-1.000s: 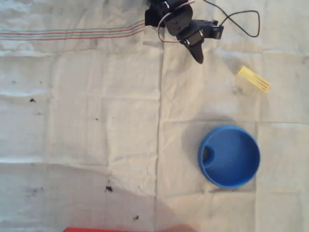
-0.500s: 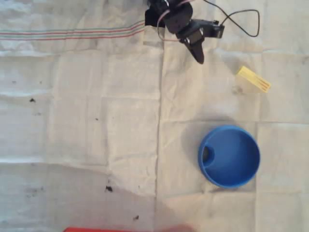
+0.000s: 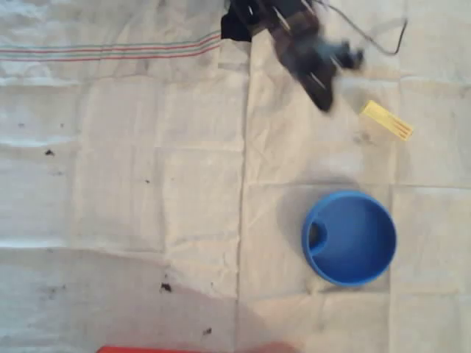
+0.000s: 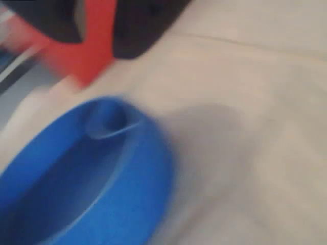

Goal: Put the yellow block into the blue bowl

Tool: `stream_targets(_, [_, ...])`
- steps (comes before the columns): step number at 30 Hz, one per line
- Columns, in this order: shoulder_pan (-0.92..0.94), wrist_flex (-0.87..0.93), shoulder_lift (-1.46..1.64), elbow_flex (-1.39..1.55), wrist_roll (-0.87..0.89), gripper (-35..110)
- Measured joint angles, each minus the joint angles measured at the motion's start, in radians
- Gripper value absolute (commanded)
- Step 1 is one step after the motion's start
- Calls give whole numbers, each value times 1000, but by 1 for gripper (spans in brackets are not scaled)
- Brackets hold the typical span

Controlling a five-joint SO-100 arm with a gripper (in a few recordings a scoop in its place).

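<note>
- Your gripper [image 3: 324, 99] is up near the top of the overhead view, a bit right of centre, black and smeared with motion blur, tip pointing down and to the right.
- Can't tell you if the jaws are spread or pressed together, it's too blurry from above, and the wrist view only gives dark blobs along the top edge.
- Nothing looks to be sitting between the fingers as far as you can see.
- Yellow block [image 3: 386, 120] is lying flat on the cloth [image 3: 147, 184], just right of the gripper tip and close to it, but not touching. It's angled, with the thin orange lines on its lower-right end.
- Blue bowl [image 3: 349, 237] is sitting upright below the block, well apart from it, in the lower right part of the overhead view. Small dark notch shows on its inner left wall.
- In the wrist view the bowl [image 4: 127, 204] fills the lower left corner, all blurred, with pale cloth [image 4: 245, 102] off to the right.
- Something red [image 4: 94, 46] and blurry shows at the top left of the wrist view, can't tell what it is.
- Red strip [image 3: 147, 349] pokes in at the bottom edge from above.
- Cloth is wrinkled, with a few dark specks and coloured stripes at the upper left.
</note>
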Motion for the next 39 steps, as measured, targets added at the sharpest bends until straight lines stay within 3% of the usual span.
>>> stream_targets(8, [-137, 173, -377, -448, -440, 0])
stream_targets(13, [-201, 267, -523, -620, -586, 1])
stream_targets(20, [-267, 347, -699, -730, -630, 2])
stream_targets(30, [-313, 407, -784, -765, -634, 25])
stream_targets(39, [-291, 410, -790, -765, -750, 24])
